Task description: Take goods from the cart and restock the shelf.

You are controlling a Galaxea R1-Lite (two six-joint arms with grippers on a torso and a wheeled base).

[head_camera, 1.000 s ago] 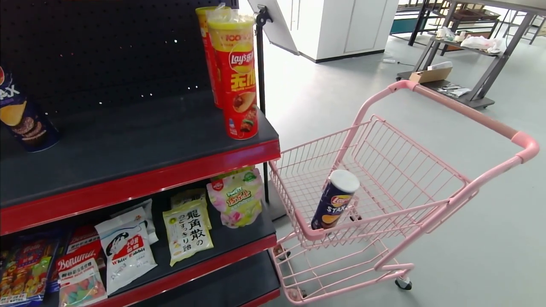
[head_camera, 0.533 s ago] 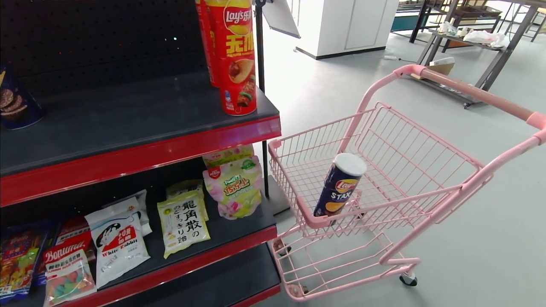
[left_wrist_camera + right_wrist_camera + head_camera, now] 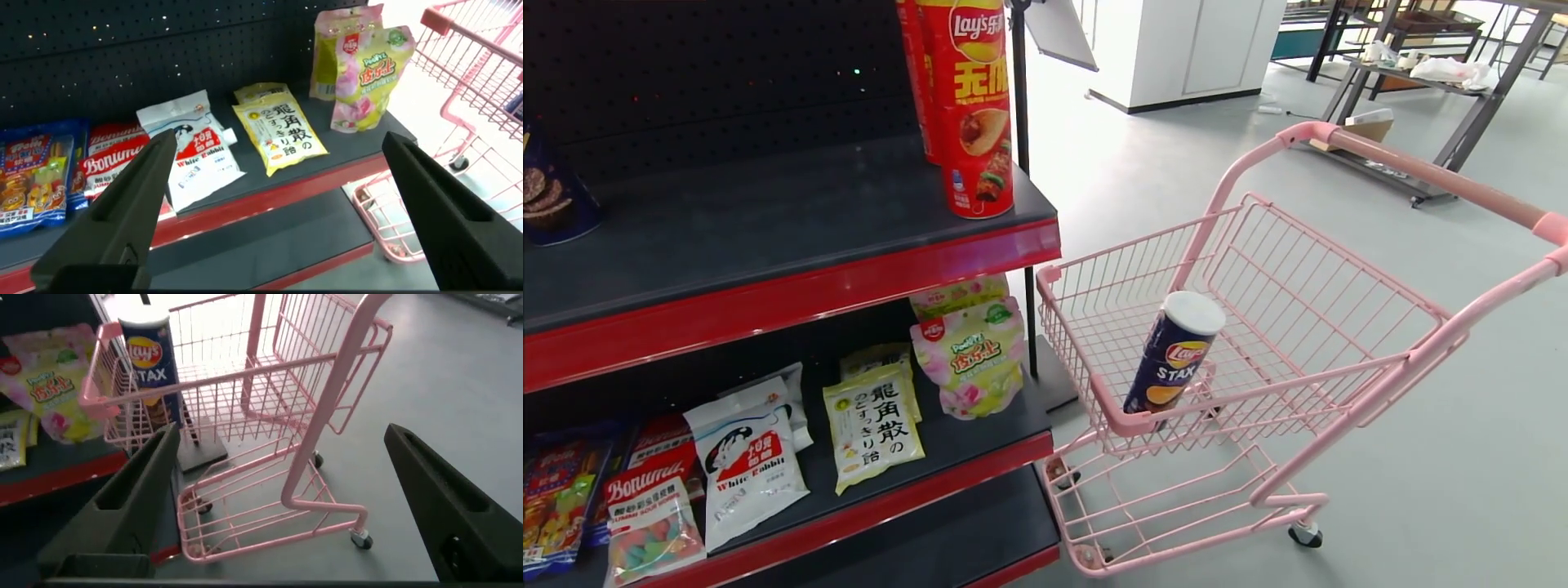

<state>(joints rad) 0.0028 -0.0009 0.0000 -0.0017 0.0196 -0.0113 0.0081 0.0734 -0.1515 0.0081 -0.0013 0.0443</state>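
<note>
**Dark blue cylindrical chip can, white-lidded, in pink wire cart**

It stands on end at the basket's front, beside the black-and-red metal shelf. The right gripper, jaws spread wide and empty, is well apart from it, with the can ahead toward the shelf-side finger. The left gripper, equally wide, faces snack bags on a lower tier.

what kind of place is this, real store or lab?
Probably a mock shop inside a lab: stocked retail shelf with snack bags, pink shopping cart beside it, work tables on the bare floor behind.
</note>
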